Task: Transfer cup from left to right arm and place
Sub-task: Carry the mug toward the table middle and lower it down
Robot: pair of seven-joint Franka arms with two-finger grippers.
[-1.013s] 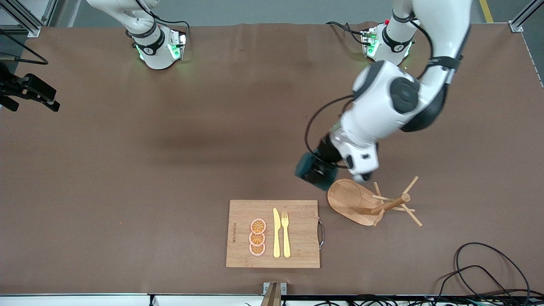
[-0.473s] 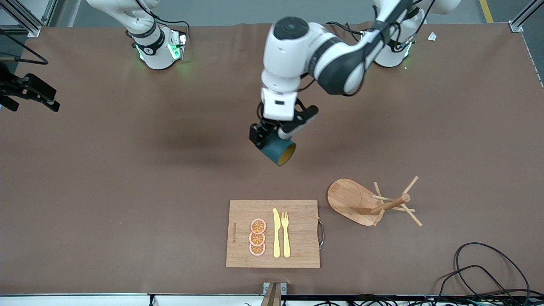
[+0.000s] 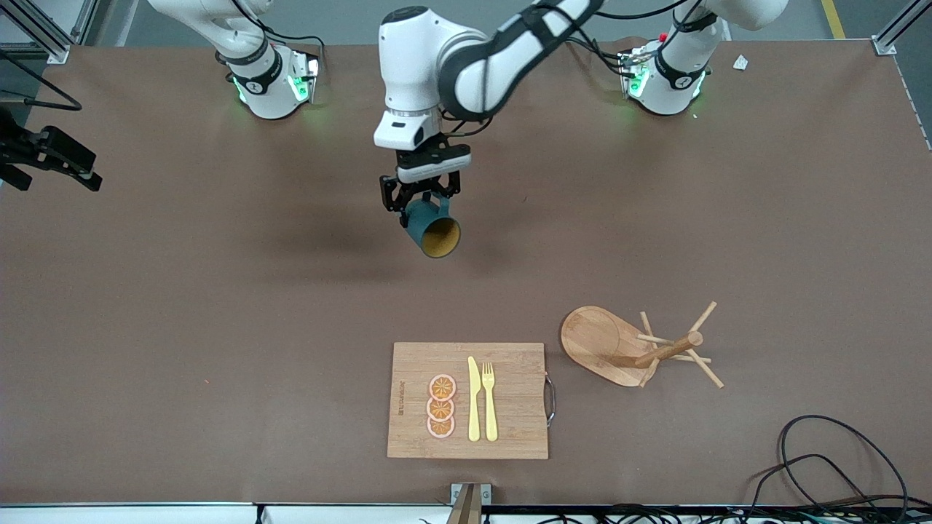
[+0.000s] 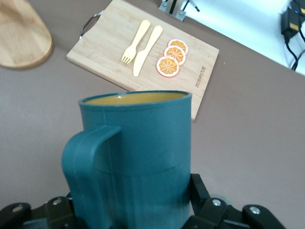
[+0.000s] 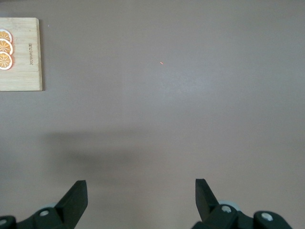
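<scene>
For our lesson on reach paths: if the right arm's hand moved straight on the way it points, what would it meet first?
The right hand, open, points down at bare brown table; nothing lies in its line, so it would probably meet the tabletop first. The cutting board sits well off to one side.

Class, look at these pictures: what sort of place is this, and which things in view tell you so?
Probably a robotics lab set up for kitchen-style tasks: two robot arms are bolted to a brown-covered table, aluminium framing stands at its corners, and loose cables trail past a staged cutting board.
</scene>
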